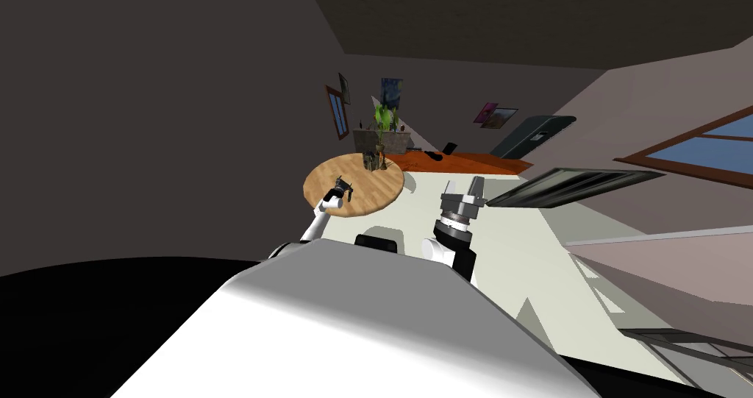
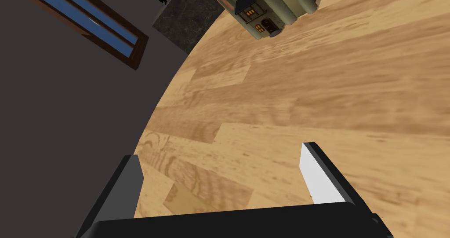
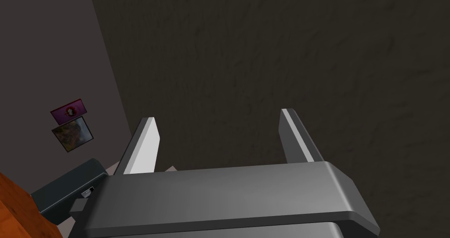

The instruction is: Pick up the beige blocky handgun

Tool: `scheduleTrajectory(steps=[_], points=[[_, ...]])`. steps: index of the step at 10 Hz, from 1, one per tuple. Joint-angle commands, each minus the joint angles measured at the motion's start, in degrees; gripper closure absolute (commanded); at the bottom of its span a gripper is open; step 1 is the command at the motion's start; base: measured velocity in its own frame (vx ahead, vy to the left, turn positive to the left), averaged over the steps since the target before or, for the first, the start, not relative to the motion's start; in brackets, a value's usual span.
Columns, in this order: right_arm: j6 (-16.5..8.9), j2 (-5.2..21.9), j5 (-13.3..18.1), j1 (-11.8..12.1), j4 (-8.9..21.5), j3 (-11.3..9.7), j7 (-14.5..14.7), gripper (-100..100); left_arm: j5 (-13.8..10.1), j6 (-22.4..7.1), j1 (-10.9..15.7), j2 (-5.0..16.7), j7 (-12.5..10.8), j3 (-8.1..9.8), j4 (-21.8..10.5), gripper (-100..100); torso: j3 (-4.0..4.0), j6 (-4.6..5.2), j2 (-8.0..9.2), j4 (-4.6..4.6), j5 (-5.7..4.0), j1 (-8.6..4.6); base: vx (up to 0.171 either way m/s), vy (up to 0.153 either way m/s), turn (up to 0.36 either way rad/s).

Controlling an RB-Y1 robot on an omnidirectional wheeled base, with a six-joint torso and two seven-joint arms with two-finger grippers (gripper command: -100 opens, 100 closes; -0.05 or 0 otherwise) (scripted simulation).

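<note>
Your left gripper [image 1: 343, 187] hangs over the round wooden table [image 1: 375, 192] close to its near left edge, jaws spread wide with bare wood between them, which makes it the nearer arm. Your right gripper [image 1: 463, 185] is held up off the table's right side, jaws also spread and holding nothing. You cannot tell where the handgun lies or how its long axis runs, since ahead of the left fingers stands an olive, house-patterned pot [image 2: 263, 6] near the far edge, so you probably need to locate the gun first.
</note>
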State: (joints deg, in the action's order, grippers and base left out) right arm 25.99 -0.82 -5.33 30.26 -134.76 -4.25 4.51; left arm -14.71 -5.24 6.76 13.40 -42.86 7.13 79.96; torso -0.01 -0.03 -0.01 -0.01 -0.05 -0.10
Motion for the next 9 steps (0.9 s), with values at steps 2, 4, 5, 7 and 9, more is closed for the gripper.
scheduleTrajectory(steps=[2, 4, 5, 7, 9], points=[[0.0, 0.0, 0.0, 0.0, 0.0, 0.0, 0.0, 0, -0.3, -2.4, 2.5, 0.4, -2.1, 1.06, -4.1, -100, 0.00, 0.00, -0.01, 0.00, -0.01, -0.05, 0.012, -0.048, 0.015], [0.0, 0.0, 0.0, 0.0, 0.0, 0.0, 0.0, 0, -0.7, -4.8, 4.7, 1.0, -4.3, 2.02, -7.5, -100, -0.02, 0.00, -0.03, 0.00, -0.02, -0.10, 0.016, -0.062, 0.019], [0.0, 0.0, 0.0, 0.0, 0.0, 0.0, 0.0, 0, -1.1, -7.0, 6.9, 1.7, -6.3, 3.00, -9.5, -100, -0.01, 0.00, -0.02, -0.01, -0.02, -0.10, 0.032, -0.091, 0.023], [0.0, 0.0, 0.0, 0.0, 0.0, 0.0, 0.0, 0, -1.5, -9.5, 9.0, 2.3, -8.4, 3.98, -12.5, -100, -0.03, 0.00, -0.06, -0.01, -0.03, -0.12, 0.015, -0.060, 0.024], [0.0, 0.0, 0.0, 0.0, 0.0, 0.0, 0.0, 0, -1.8, -11.9, 11.1, 3.0, -10.3, 4.97, -15.5, -100, 0.00, 0.00, 0.00, 0.00, 0.00, -0.02, 0.012, -0.044, 0.025]])
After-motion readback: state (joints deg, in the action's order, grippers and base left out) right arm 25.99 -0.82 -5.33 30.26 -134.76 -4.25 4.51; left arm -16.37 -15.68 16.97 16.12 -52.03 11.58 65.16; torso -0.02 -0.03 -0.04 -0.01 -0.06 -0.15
